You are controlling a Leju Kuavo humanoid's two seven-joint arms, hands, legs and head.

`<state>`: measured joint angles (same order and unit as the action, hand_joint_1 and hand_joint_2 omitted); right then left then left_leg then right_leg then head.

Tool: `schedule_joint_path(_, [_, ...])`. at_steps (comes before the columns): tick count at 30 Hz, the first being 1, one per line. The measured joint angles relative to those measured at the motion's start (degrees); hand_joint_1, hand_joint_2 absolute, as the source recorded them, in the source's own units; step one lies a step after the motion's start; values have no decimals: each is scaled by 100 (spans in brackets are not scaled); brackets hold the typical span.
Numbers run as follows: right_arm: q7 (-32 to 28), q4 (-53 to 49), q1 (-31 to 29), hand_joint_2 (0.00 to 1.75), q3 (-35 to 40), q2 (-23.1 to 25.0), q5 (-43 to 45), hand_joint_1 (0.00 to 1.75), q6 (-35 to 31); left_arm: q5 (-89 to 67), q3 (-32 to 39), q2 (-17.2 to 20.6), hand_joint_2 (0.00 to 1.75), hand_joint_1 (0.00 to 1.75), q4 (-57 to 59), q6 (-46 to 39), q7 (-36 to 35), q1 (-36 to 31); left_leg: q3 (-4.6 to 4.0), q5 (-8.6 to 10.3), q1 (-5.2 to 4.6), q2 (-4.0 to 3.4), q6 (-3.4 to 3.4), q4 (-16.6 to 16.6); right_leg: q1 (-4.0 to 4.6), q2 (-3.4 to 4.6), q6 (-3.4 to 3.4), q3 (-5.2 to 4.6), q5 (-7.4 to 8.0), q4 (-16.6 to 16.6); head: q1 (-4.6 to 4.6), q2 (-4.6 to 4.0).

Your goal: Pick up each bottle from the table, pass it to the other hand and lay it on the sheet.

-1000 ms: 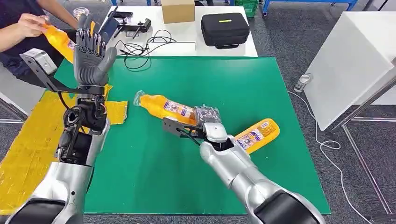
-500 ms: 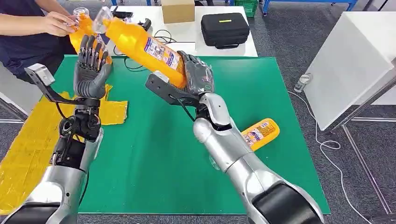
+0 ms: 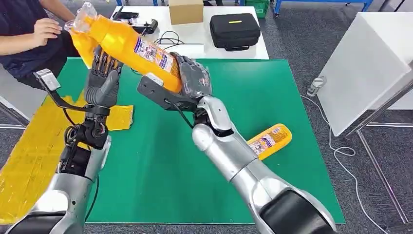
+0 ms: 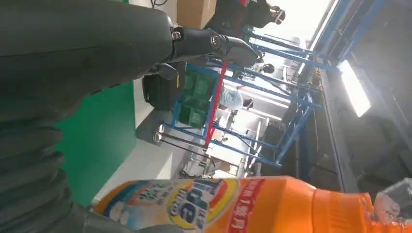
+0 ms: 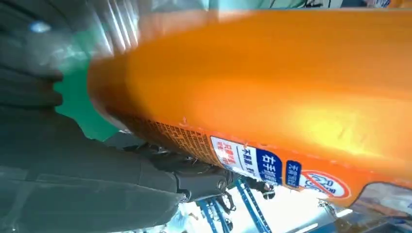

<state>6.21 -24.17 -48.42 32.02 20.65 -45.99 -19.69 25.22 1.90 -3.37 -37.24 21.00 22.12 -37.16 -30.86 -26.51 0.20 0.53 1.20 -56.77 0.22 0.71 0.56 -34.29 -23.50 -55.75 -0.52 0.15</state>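
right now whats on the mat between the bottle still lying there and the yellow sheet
Only bare green mat lies between the lying bottle and the yellow sheet; in the head view the robot's raised arms cross above that stretch without resting on it.

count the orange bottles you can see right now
2, maybe more. One bottle is held up by the right hand, its neck over the left hand. Another bottle lies on the green mat. An orange shape behind the raised one may be a third.
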Motion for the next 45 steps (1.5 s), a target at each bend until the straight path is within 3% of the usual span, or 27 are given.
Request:
schedule_joint_path(14, [133,131,9,175,319,2,170,175,253,-2,-4,-98,175,0,-306,-188,-57,51,0,0,0,-2,0,0,3,0,0,0,0,0,0,0])
schedule_joint_path(26, [743,101,280,175,2163,-6,1713,175,702,79,-74,-94,175,0,-376,-284,122,156,-1,0,0,-2,0,0,4,1,0,-4,0,1,2,2])
schedule_joint_path(35, [1069,66,183,175,2881,-68,2236,175,713,116,-72,-94,175,0,-540,-374,57,390,1,0,-4,-4,0,0,3,1,0,-3,0,1,2,0])
schedule_joint_path(36, [1100,66,154,175,2953,-79,2304,175,708,103,-72,-94,175,175,-570,-363,31,404,1,0,-4,-4,0,0,3,1,0,-3,0,1,0,2])
schedule_joint_path(45, [1200,74,-39,175,3311,-142,2572,175,678,-111,-74,-111,175,175,-664,-319,9,412,2,0,-3,-6,0,0,3,1,0,-3,0,1,0,2])
